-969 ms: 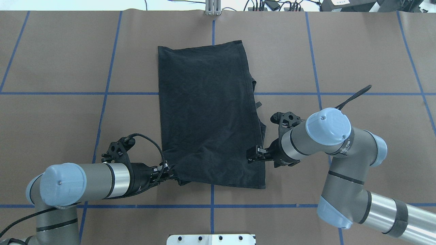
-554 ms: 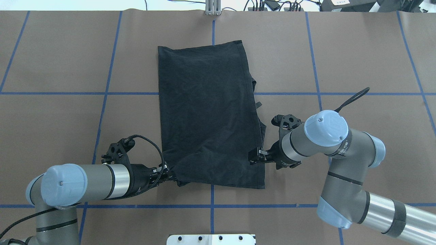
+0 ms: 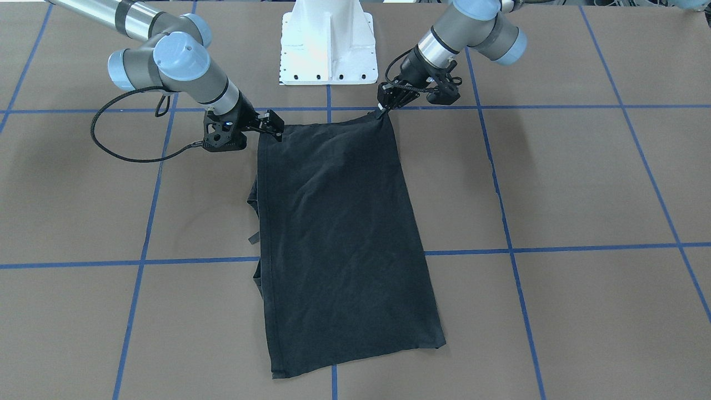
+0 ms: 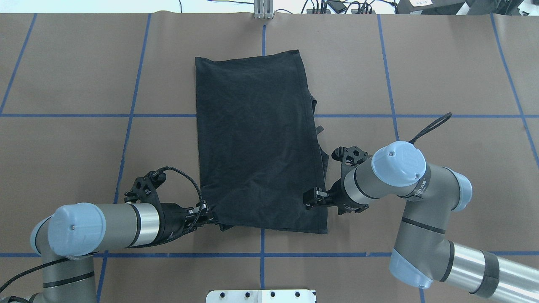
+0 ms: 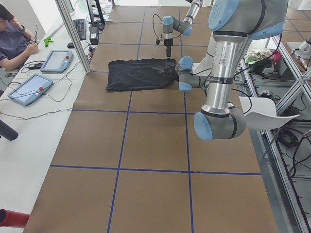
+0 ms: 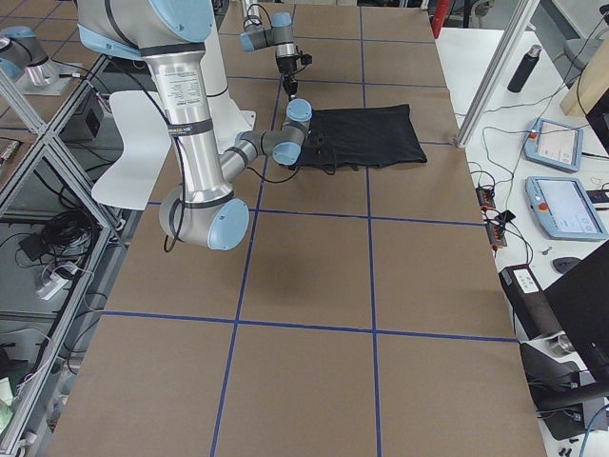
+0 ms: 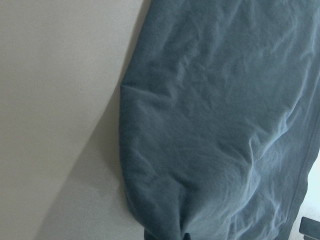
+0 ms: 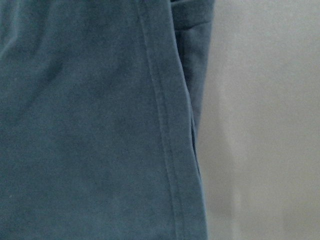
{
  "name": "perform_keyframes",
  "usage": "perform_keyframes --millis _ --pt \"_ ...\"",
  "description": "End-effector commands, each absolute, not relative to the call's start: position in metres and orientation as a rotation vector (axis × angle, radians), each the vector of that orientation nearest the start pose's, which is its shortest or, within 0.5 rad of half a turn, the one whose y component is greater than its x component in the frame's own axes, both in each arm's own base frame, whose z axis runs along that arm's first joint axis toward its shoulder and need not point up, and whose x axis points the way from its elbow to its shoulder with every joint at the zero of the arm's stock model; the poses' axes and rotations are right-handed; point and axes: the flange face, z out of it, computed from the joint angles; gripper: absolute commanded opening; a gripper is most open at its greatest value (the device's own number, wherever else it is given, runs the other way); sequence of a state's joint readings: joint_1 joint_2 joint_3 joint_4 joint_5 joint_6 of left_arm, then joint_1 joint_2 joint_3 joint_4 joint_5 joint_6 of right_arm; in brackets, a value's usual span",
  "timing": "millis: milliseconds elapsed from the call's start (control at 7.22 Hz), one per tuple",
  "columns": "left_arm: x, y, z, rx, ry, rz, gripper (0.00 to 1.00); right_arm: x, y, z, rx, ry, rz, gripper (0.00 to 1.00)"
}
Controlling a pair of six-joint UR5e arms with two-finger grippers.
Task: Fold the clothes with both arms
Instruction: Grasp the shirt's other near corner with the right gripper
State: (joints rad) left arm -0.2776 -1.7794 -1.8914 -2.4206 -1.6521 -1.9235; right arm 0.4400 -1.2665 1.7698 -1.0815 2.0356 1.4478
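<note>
**Arm pose.** The left arm (image 4: pixel 105 225) lies low over the table (image 4: pixel 63 160), with its forearm nearly level and pointing inward toward the right arm. The left gripper (image 4: pixel 207 213) has its fingers pressed together on the nearest corner of the black T-shirt (image 4: pixel 257 139). In the left wrist view the fabric draws into a gathered point at that pinch. The right arm (image 4: pixel 398 165) is bent sharply at the elbow, and its wrist is turned back toward the left arm. The right gripper (image 4: pixel 312 199) sits on the hemmed side edge of the T-shirt, just short of the other near corner. Its fingers are spread, not pinching cloth.

**T-shirt location.** The T-shirt lies flat between the two grippers, plain side up, and extends away from both fingertips toward the far side of the table. A sleeve fold protrudes just beyond the right gripper. The white pedestal base (image 4: pixel 261 295) is behind both grippers.

**Change from the earlier frames.**
- The right gripper has slid along the hem toward the near corner, and the right elbow and wrist have drawn back toward the base.
- The left arm and left gripper are essentially unchanged, with the grip maintained.
- The T-shirt outline is the same.
</note>
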Motion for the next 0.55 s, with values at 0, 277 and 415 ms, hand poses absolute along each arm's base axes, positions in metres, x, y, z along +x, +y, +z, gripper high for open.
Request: perform_keyframes --millis 0,277,415 --pt "0.4871 -0.2689 0.2999 -0.122 1.393 -0.469 0.0 -0.5102 -0.3312 0.341 -0.144 -1.055 0.048 0.99" --pt "0.4867 -0.2686 0.2992 -0.124 1.395 -0.467 0.0 -0.5126 -0.3284 0.3417 -0.146 -1.052 0.044 0.99" --pt "0.4867 -0.2686 0.2992 -0.124 1.395 -0.467 0.0 -0.5141 -0.3271 0.3401 -0.147 -1.054 0.041 0.99"
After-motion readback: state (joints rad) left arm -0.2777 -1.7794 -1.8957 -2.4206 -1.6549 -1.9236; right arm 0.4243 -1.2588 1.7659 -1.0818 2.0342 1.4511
